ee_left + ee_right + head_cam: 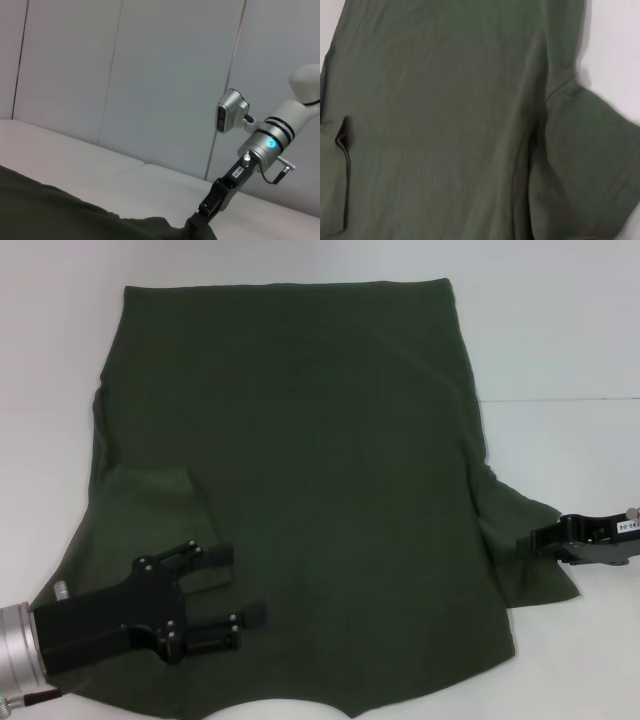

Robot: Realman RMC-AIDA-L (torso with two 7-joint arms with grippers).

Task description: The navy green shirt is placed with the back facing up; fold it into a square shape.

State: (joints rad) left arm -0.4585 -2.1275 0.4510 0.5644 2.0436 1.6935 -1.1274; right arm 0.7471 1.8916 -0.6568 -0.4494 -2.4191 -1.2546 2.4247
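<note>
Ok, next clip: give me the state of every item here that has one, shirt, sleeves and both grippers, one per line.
navy green shirt: spread flat on the table, plain back up, body not yet folded.
left sleeve: folded inward onto the shirt body.
right sleeve: spread out to the side, unfolded.
left gripper: open, over the shirt beside the folded sleeve.
right gripper: at the right sleeve's outer edge.
white table: carries the shirt.
</note>
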